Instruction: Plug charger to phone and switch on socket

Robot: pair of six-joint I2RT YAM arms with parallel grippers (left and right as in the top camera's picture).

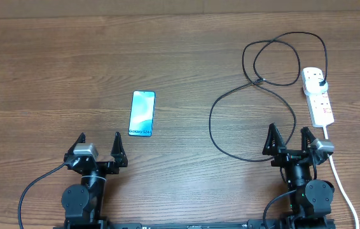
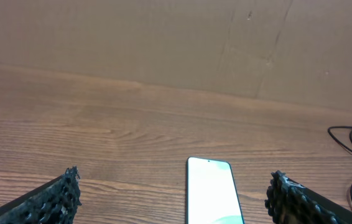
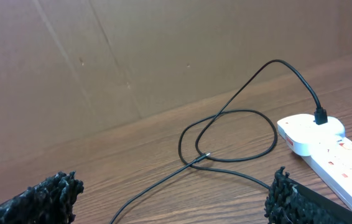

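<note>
The phone [image 1: 142,113] lies flat on the table, light blue screen up, left of centre; it also shows in the left wrist view [image 2: 212,190]. The white power strip [image 1: 318,95] lies at the right, with the white charger in its far socket and the black cable plugged into the charger. The black cable [image 1: 252,98] loops over the table, and its small connector tip [image 3: 205,155] rests loose on the wood. My left gripper [image 1: 98,147] is open and empty, just in front of the phone. My right gripper [image 1: 290,140] is open and empty, in front of the cable loops.
A brown cardboard wall [image 2: 163,43] stands along the table's far edge. The strip's thick white cord [image 1: 342,178] runs down the right side, past my right arm to the front edge.
</note>
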